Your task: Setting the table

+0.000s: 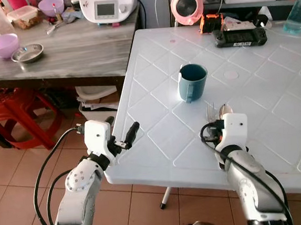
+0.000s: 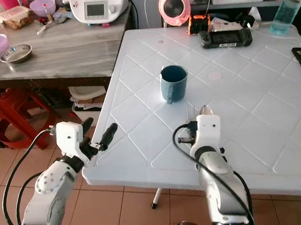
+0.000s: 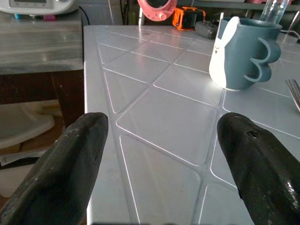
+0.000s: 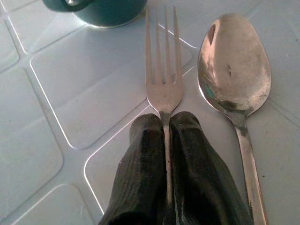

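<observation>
The white table carries everything here, and the mug near its middle serves as the landmark. Beyond the mug, along the far edge, sit a pink round device and a black handheld console. The left gripper hovers at the table's near-left corner, well short of the mug, its fingers spread wide with nothing between them. The right gripper is on the near side of the mug, its two fingers pinched shut on the handle of the fork, whose tines point toward the mug's base. The spoon lies just beside the fork, roughly parallel. The grip on the thin handle looks narrow, so the fork could twist or slip out when lifted. With the spoon so close, a sideways move might nudge it askew, and pushing forward would run the tines into the mug.
</observation>
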You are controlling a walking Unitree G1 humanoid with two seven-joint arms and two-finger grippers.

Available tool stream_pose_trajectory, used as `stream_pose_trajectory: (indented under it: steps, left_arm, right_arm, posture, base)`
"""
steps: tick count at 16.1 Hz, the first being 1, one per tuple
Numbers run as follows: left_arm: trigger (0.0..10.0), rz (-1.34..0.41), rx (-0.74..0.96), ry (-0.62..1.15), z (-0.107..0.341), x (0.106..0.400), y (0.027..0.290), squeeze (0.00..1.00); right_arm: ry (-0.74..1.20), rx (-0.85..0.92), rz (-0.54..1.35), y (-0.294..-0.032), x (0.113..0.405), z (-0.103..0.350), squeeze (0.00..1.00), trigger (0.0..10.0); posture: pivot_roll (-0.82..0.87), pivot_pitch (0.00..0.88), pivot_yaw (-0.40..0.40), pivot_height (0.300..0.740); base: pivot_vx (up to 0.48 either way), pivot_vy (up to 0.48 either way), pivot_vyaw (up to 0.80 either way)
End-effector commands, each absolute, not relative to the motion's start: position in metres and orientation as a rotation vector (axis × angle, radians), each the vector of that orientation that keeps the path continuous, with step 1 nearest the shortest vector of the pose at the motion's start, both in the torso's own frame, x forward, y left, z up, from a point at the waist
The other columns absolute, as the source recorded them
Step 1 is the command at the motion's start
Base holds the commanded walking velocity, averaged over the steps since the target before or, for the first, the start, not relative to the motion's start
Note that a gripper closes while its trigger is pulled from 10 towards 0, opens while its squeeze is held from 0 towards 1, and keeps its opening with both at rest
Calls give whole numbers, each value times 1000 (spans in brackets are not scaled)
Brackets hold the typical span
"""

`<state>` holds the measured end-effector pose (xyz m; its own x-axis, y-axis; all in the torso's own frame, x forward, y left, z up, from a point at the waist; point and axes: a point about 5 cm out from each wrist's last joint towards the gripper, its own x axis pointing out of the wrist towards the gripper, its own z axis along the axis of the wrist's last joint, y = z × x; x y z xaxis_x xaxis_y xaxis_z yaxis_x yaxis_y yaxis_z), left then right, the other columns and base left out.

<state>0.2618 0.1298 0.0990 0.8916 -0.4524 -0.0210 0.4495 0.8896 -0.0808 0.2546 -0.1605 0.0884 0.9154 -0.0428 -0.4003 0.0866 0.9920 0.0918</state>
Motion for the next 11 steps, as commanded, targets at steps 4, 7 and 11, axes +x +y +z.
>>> stream_pose_trajectory:
  steps: [4, 7, 11]
  left_arm:
    - [10000, -474, -58, 47, 98, 260, 129, 0]
    - [10000, -465, -60, 50, 96, 261, 130, 0]
    - [10000, -395, -62, 62, 93, 265, 134, 0]
  right_arm:
    - [578, 170, -98, -164, 244, 58, 0, 0]
    - [525, 222, -118, -165, 249, 65, 0, 0]
    - [350, 222, -118, -163, 258, 92, 0, 0]
  posture:
    - [-29, 34, 52, 740]
    - [-32, 26, 47, 740]
    - [-29, 18, 45, 740]
  base:
    - [0, 0, 0]
    - [0, 0, 0]
    - [0, 0, 0]
